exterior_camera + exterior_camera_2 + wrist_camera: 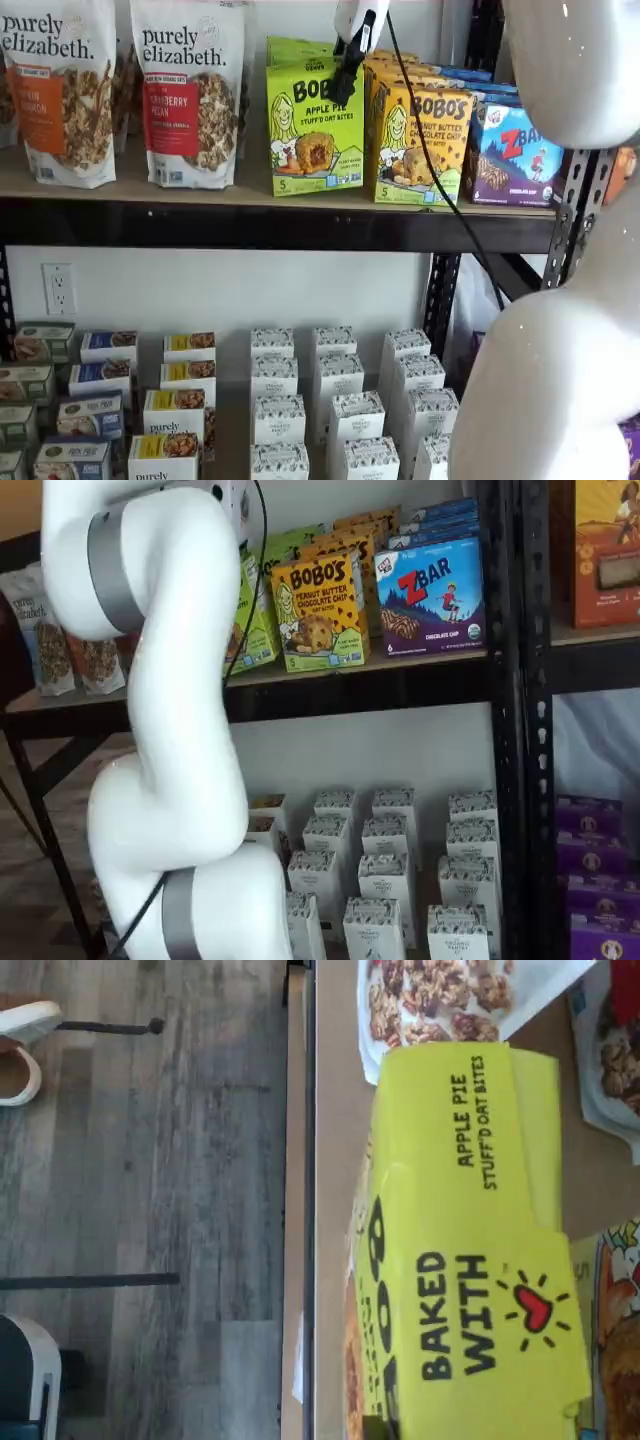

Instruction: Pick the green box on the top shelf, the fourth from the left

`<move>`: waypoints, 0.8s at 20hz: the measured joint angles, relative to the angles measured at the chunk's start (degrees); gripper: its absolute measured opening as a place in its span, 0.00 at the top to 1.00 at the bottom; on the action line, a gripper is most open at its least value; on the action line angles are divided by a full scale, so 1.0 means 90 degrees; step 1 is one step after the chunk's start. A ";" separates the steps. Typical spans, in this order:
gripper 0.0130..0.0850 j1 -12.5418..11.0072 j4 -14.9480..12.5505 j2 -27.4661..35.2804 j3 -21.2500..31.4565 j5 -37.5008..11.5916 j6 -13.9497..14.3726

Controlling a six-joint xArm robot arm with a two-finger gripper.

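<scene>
The gripper (345, 82) hangs from above over the top of the green box (314, 128); its black fingers (350, 60) show as one dark bar side-on, so whether they are spread or pinching cannot be told; the tip lies against the box's upper right corner, though actual contact is unclear; in the other shelf view the arm hides the gripper. The green box stands upright at the front of the top shelf (250, 225), and the wrist view shows its lid (470, 1240) close beneath the camera, reading "APPLE PIE STUFF'D OAT BITES". Just right of it stands the yellow-orange box (418, 145), nearly touching; the ZBar box (518, 155) comes next; to the left, a narrow gap apart, stands a granola bag (192, 90), and another bag (62, 90) beyond. A black cable (440, 190) trails down across the yellow-orange box. More green boxes (298, 48) stand behind. The shelf's front edge (300, 1200) lies just before the box, with open floor (150, 1200) beyond.
</scene>
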 joint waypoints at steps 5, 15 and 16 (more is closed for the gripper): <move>0.94 0.0028 -0.0048 0.0085 -0.0207 0.0238 0.0045; 0.94 0.0014 0.0053 0.0113 -0.0439 0.0637 0.0096; 0.94 0.0009 0.0070 0.0111 -0.0450 0.0663 0.0099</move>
